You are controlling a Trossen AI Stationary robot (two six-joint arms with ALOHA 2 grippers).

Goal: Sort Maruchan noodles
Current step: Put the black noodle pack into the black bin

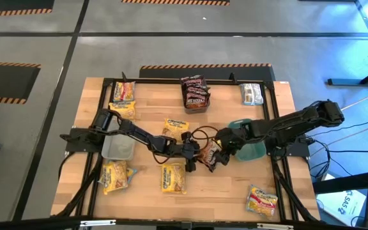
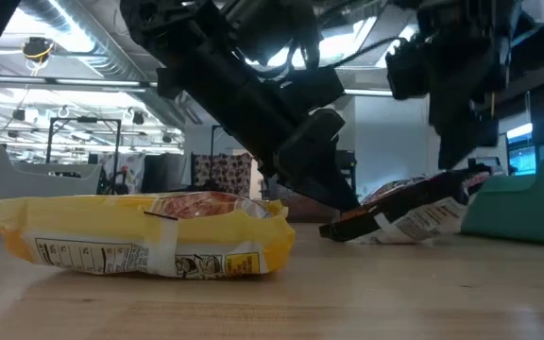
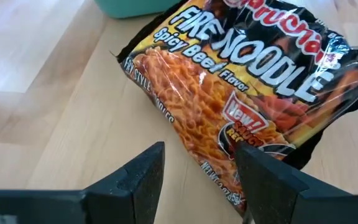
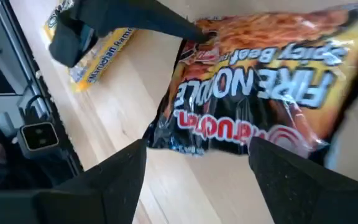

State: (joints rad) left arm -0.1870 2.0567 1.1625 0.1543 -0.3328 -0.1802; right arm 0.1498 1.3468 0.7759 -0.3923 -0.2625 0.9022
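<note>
Counted on the table [image 1: 235, 185]: six yellow packets [image 1: 174, 178], several dark packets stacked at the far edge [image 1: 195, 93], one silver-white packet [image 1: 251, 94], one dark Fire Noodle packet [image 3: 247, 87] mid-table. Long axis of the latter diagonal, one end raised. Left gripper [image 3: 197, 180] and right gripper [image 4: 194, 171] both spread open, either side of it, not gripping. Packet partly hidden under grippers from above.

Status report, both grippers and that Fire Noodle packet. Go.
Left gripper open, at packet's edge. Right gripper open over Fire Noodle packet, not gripped. Teal dish beside it.
</note>
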